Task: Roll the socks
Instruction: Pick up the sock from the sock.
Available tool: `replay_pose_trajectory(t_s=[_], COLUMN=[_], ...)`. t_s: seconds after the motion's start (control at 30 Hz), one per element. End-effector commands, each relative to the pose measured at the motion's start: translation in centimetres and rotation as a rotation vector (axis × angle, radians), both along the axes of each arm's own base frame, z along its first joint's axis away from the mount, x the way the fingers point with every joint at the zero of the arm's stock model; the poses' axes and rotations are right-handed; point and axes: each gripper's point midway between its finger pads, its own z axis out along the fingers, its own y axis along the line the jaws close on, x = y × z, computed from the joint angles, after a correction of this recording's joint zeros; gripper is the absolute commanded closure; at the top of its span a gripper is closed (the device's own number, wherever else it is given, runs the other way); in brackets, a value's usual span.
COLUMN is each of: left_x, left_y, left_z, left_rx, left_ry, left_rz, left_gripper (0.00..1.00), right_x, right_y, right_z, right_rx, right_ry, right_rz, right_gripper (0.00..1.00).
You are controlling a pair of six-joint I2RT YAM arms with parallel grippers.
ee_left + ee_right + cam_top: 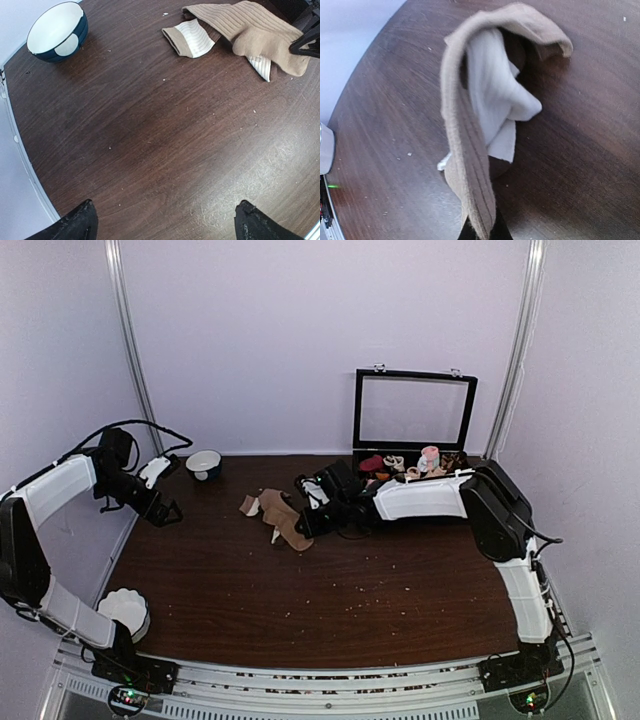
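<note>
The left arm (58,488) is bent back over the left edge of the dark wooden surface (330,590). Its jaws are spread wide and empty, probably parked clear until a second hold is needed. Beyond them stands a blue bowl with a white inside (56,30). Near the middle lie the tan ribbed socks with pale cuffs (278,517), one across the other. The right arm (425,497) reaches low and leftward. Its jaws are pressed together on a tan sock edge, lifting it into an arch, likely to start the roll.
</note>
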Motion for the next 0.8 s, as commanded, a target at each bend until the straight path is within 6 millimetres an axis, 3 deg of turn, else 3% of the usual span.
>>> replay_pose_trajectory(t_s=[0.0, 0.13, 0.37, 0.63, 0.77], left_x=[-0.2, -0.2, 0.1, 0.5, 0.4], left_y=[-0.1, -0.1, -0.2, -0.7, -0.7], left_z=[0.6, 0.5, 0.5, 0.7, 0.6], left_rx=[-0.009, -0.01, -0.028, -0.061, -0.062], left_ry=[-0.02, -0.017, 0.012, 0.024, 0.025], left_rz=[-0.004, -0.002, 0.004, 0.005, 0.003], left_gripper=[0.02, 0.02, 0.02, 0.02, 0.02], right_x=[0.9, 1.1, 0.1, -6.4, -11.3], right_y=[0.1, -0.1, -0.1, 1.7, 2.2], right_z=[8.2, 13.1, 18.7, 22.2, 20.5], right_rx=[0.071, 0.078, 0.014, -0.075, -0.067], right_ry=[-0.128, -0.217, -0.309, -0.419, -0.372], right_rz=[0.008, 0.024, 0.09, 0.231, 0.305], right_gripper=[1.0, 0.98, 0.99, 1.0, 1.0])
